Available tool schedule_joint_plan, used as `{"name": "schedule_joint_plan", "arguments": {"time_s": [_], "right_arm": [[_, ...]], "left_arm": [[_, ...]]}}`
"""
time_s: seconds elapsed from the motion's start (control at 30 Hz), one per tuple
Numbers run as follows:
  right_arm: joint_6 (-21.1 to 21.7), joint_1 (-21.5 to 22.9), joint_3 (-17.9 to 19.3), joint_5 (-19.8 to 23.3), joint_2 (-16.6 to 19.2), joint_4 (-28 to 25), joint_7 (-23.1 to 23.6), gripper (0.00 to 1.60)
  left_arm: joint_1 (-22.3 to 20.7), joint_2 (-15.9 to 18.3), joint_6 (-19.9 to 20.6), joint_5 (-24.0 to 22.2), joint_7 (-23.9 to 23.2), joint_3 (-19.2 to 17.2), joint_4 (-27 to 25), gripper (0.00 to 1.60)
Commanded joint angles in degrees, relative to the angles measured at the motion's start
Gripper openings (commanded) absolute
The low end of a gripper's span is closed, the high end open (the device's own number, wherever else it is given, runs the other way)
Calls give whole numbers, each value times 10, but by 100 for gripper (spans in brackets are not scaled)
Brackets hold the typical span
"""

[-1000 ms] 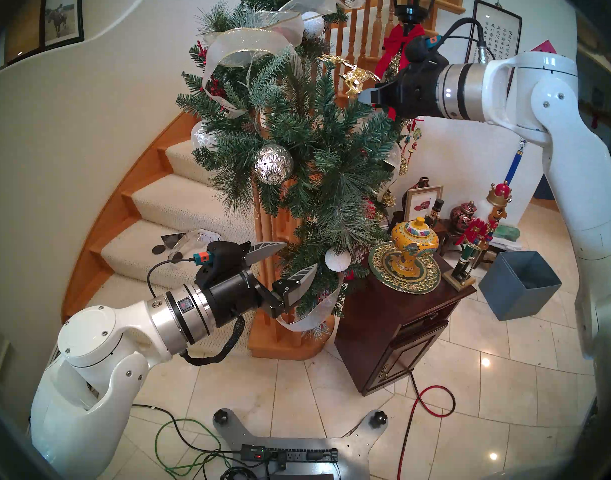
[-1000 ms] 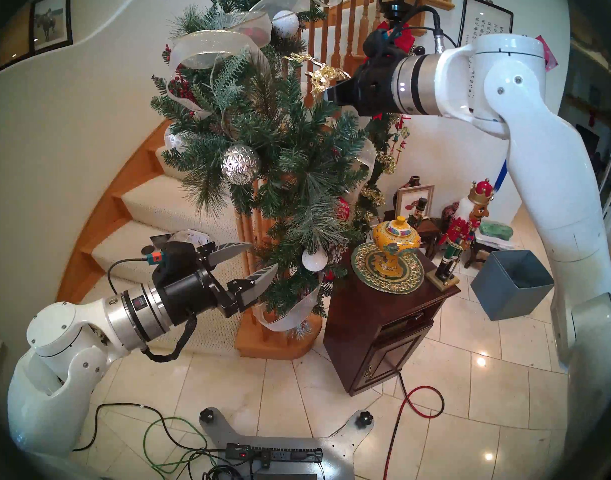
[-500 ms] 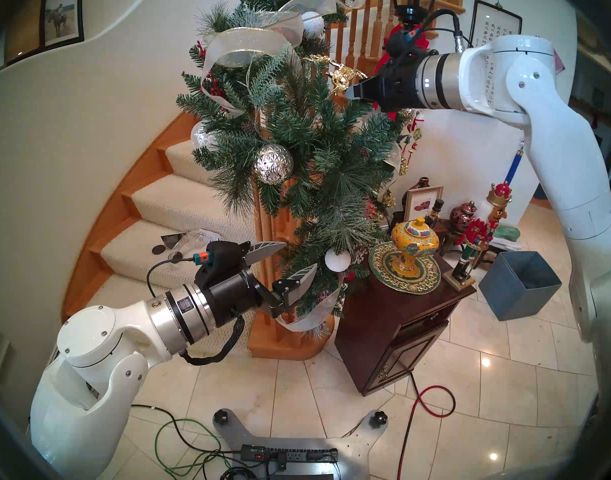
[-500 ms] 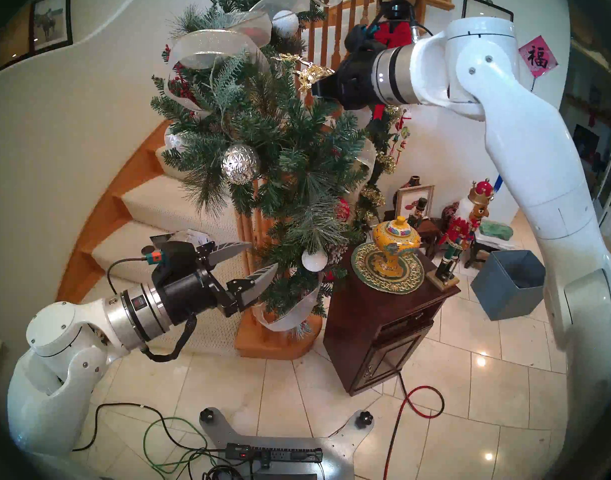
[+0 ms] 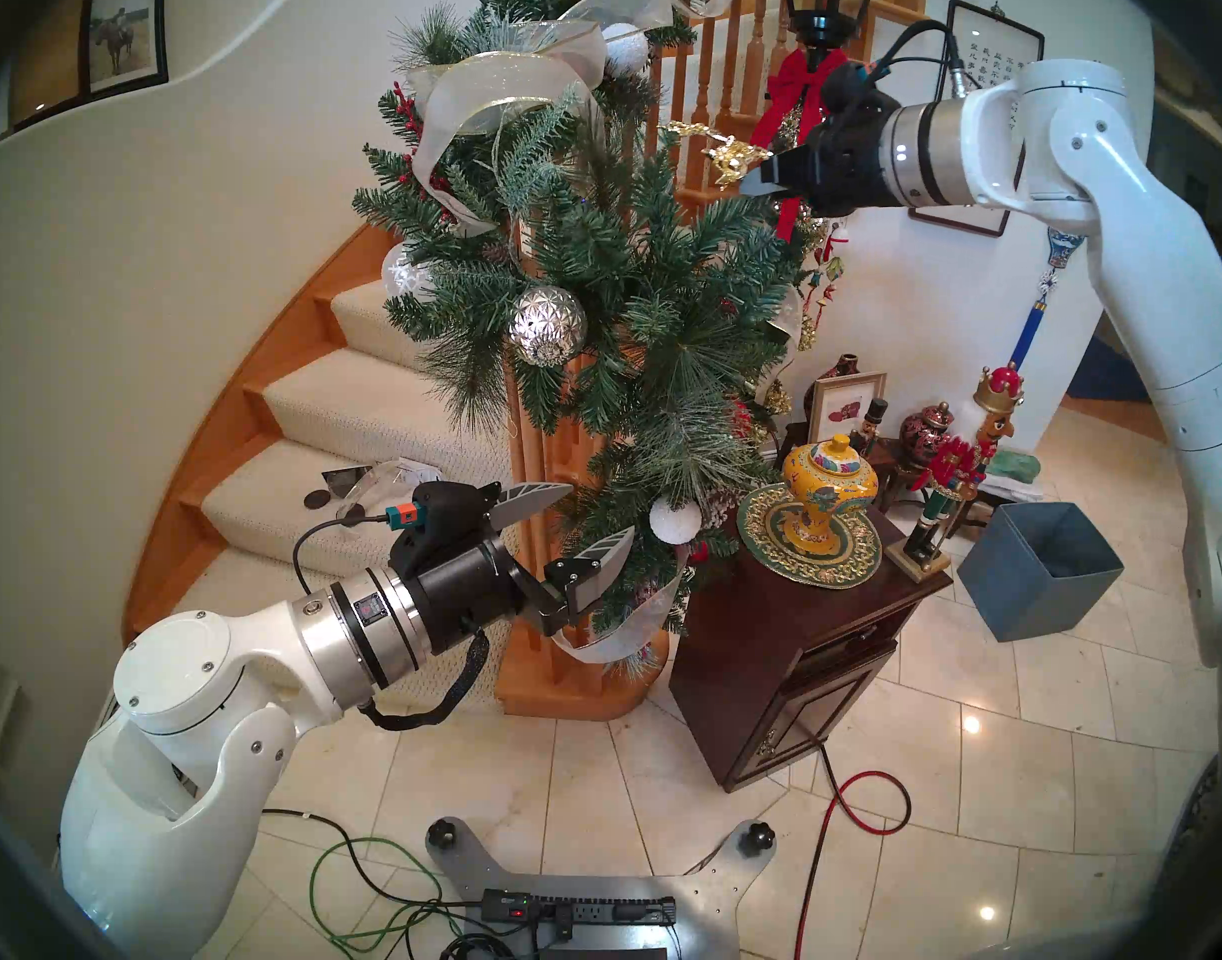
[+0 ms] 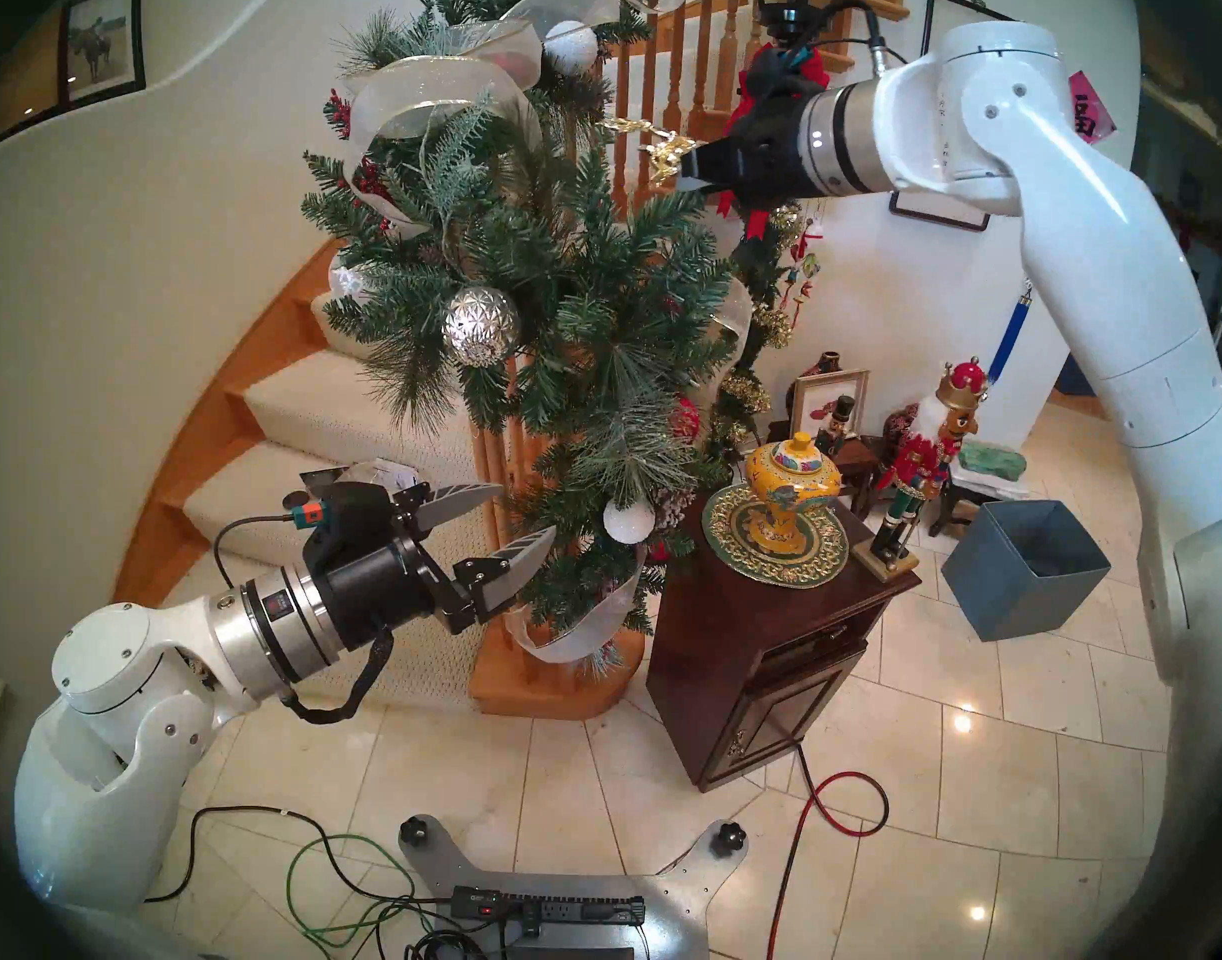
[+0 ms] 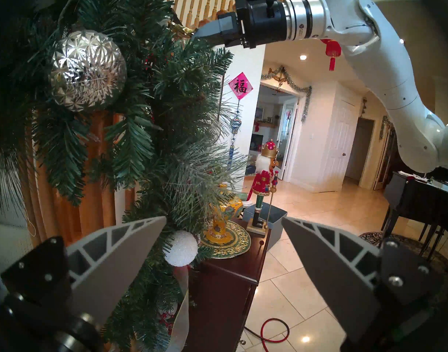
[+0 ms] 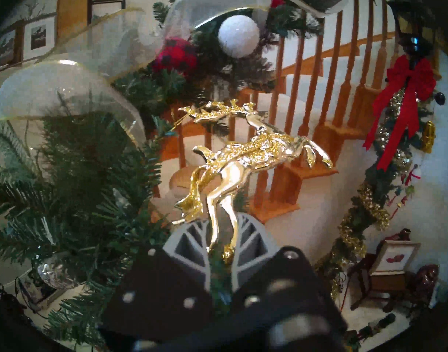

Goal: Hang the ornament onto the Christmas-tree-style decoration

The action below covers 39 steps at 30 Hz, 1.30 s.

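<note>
The ornament (image 5: 729, 156) is a shiny gold leaping reindeer. My right gripper (image 5: 750, 179) is shut on its lower legs and holds it out level at the upper right edge of the Christmas-tree-style decoration (image 5: 622, 293), a bushy green garland on the banister. In the right wrist view the ornament (image 8: 233, 156) rises from between the grey fingers (image 8: 189, 239), and its far end with the thin string lies at a branch tip. I cannot tell if the string is hooked. My left gripper (image 5: 597, 512) is open and empty, low beside the garland near a white ball (image 5: 675, 519).
A dark wooden cabinet (image 5: 802, 633) under the garland carries a yellow vase (image 5: 828, 494) and a nutcracker (image 5: 954, 474). A grey box (image 5: 1037, 577) sits on the floor at the right. Banister spindles (image 5: 705, 72) and a red bow (image 5: 798, 86) stand behind the ornament. Cables (image 5: 864, 799) cross the tiles.
My right arm pushed the ornament left toward the garland, then drew back right and slightly up with it still gripped. The left arm has not moved.
</note>
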Motion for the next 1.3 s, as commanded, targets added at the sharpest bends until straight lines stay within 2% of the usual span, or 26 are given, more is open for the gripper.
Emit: {"name": "schedule_joint_plan", "arguments": {"time_s": [0.0, 0.1, 0.17, 0.2, 0.33, 0.37, 0.4, 0.5, 0.53, 0.57, 0.83, 1.27], "right_arm": [[-2, 34, 21, 27, 71, -16, 19, 0], [-2, 34, 28, 37, 77, -29, 24, 0], [-2, 42, 19, 59, 106, -51, 37, 0], [-2, 41, 23, 61, 103, -55, 36, 0], [-2, 50, 14, 85, 132, -84, 41, 0], [-2, 59, 2, 97, 152, -95, 45, 0], [-2, 53, 11, 95, 140, -96, 37, 0], [-2, 64, -3, 118, 169, -114, 32, 0], [-2, 62, 0, 120, 166, -117, 26, 0], [-2, 70, -10, 137, 186, -128, 20, 0], [-2, 92, -35, 189, 221, -155, -20, 0], [-2, 133, -73, 278, 238, -184, -120, 0]], "left_arm": [[-1, 0, -1, 0, 0, -1, -6, 160], [0, 0, -1, 0, 0, -1, -6, 160], [0, 0, -1, 0, 0, -1, -6, 160], [0, 0, -1, 0, 0, -1, -6, 160], [0, 0, -1, 0, 0, -2, -6, 160], [0, 0, -1, 0, 0, -2, -7, 160], [0, 0, -1, 0, 0, -2, -7, 160], [0, 0, -1, 0, 0, -2, -7, 160], [0, 0, -1, 0, 0, -2, -7, 160], [0, 0, -1, 0, 0, -2, -7, 160], [0, 0, -1, 0, 0, -2, -7, 160], [1, 0, 0, 0, 0, -2, -7, 160]]}}
